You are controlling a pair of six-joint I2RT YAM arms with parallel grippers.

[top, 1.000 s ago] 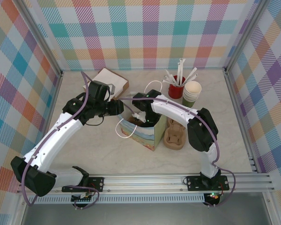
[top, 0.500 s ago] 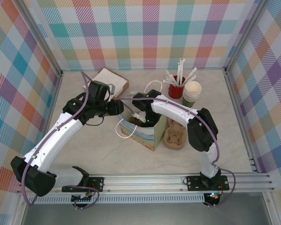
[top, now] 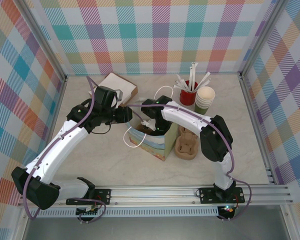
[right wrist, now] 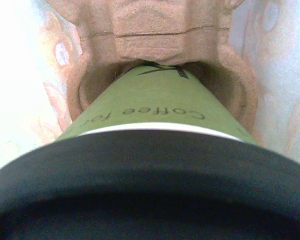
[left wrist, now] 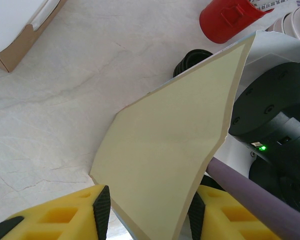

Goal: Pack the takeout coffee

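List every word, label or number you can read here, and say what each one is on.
"Coffee for": on the side of the green cup, upside down in the right wrist view; the rest of the line is hidden.
Dark angular mark further down the cup: partly hidden, not readable.
Straw wrappers: any print is too small to read.

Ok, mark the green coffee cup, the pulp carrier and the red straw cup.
green coffee cup (right wrist: 150, 97): right wrist view, its printed side wall.
pulp carrier (right wrist: 152, 30): right wrist view, the raised middle ridge.
red straw cup (left wrist: 225, 20): left wrist view, its red side wall.
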